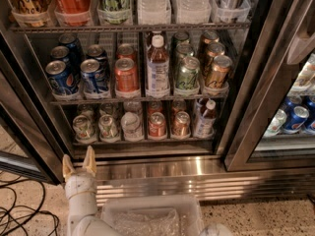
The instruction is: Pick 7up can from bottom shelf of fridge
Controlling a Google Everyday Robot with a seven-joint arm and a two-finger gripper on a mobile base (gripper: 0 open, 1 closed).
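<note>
Low against the fridge (162, 170) base, the end effector (78, 163) hovers, fingers spread and empty, likely readied for the 7up can (82, 127) standing front-left on the fridge's bottom shelf (147, 142).

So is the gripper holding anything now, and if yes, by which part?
Nothing is held. The gripper is open and empty, low in front of the fridge, below the bottom shelf and touching no can.

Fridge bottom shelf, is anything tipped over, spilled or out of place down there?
Nothing stands out. On the bottom shelf the cans and the bottle stand upright in their lanes, with no spill showing. The tool is open at lower left, in front of the grille, touching nothing.
</note>
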